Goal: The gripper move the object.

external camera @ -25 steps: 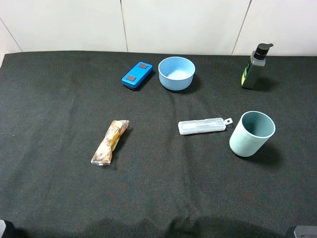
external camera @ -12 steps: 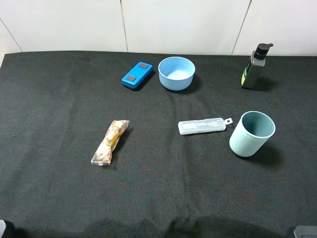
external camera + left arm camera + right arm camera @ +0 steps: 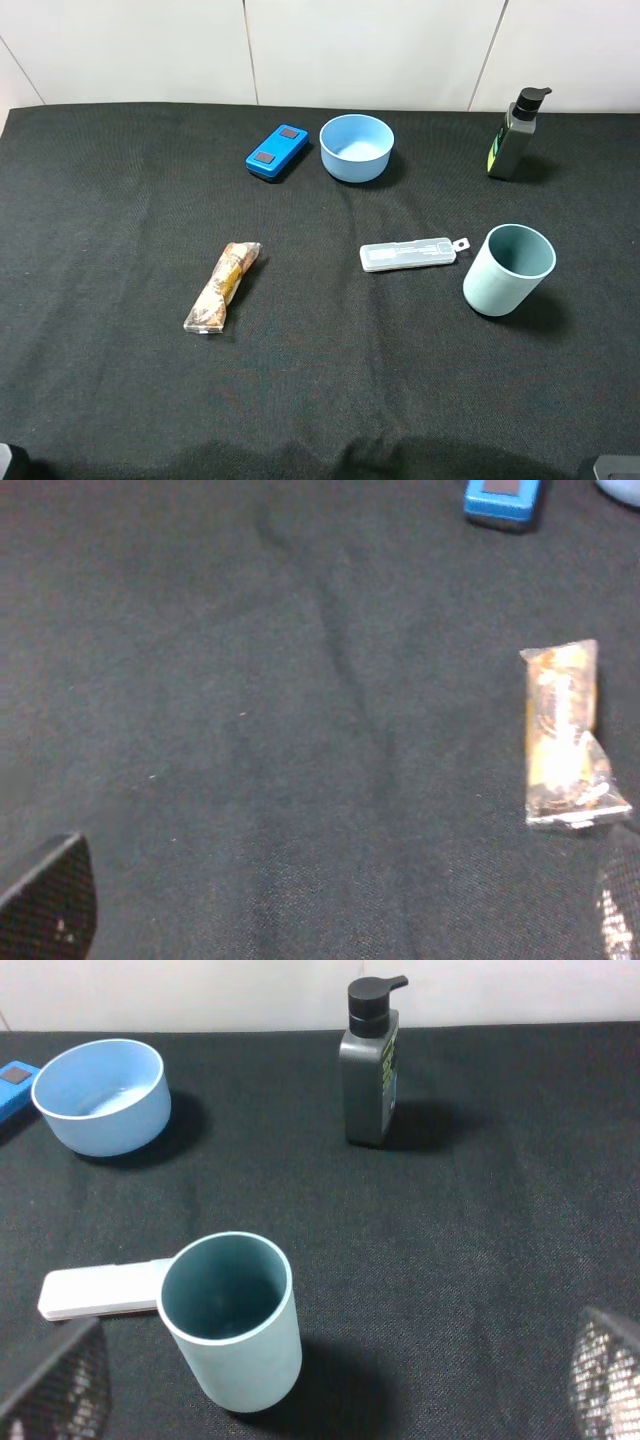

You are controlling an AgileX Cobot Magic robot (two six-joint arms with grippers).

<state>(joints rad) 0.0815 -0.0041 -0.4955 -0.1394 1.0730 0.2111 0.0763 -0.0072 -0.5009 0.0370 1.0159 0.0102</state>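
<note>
The pale teal cup [image 3: 507,269] stands upright and empty on the black cloth at the right; it also shows in the right wrist view [image 3: 230,1320]. My right gripper [image 3: 335,1370] is open, its fingertips [image 3: 62,1375] spread wide, with the cup a short way ahead between them and untouched. My left gripper [image 3: 335,905] is open and empty over bare cloth at the left, both fingertips [image 3: 50,900] in view. Both arms are almost out of the exterior high view.
A light-blue bowl [image 3: 356,147] and a blue device [image 3: 277,152] sit at the back. A dark pump bottle [image 3: 515,137] stands at the back right. A clear flat case [image 3: 408,254] lies just left of the cup. A wrapped snack [image 3: 222,286] lies at the left centre.
</note>
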